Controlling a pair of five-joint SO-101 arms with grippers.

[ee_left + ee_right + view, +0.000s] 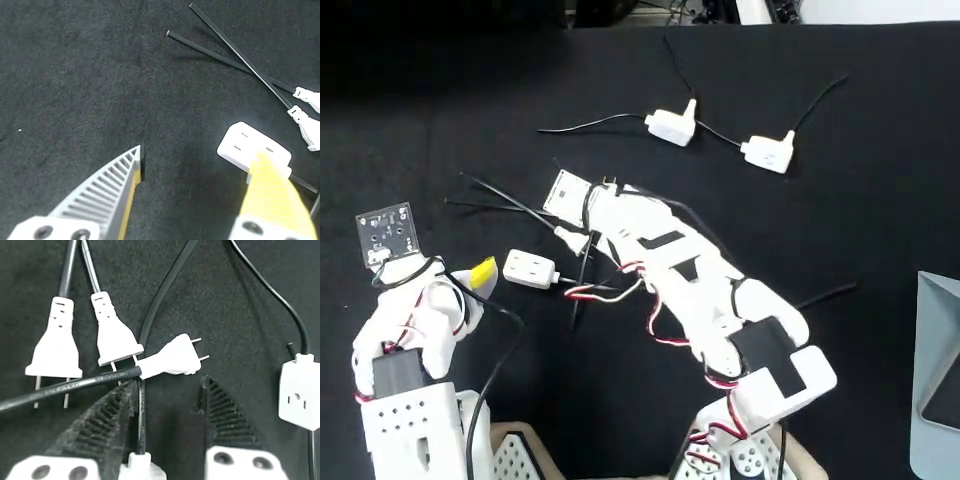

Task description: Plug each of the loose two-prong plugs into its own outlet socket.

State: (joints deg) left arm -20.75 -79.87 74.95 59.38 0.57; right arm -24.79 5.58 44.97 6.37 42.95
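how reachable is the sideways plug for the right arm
Probably yes: the right gripper is open and the sideways plug lies uncovered just ahead of it; a black cable beside one finger may snag.

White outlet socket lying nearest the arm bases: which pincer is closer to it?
Left. The left pincer has its yellow fingertip at the edge of the outlet socket; the right pincer is farther off, beside the loose plugs.
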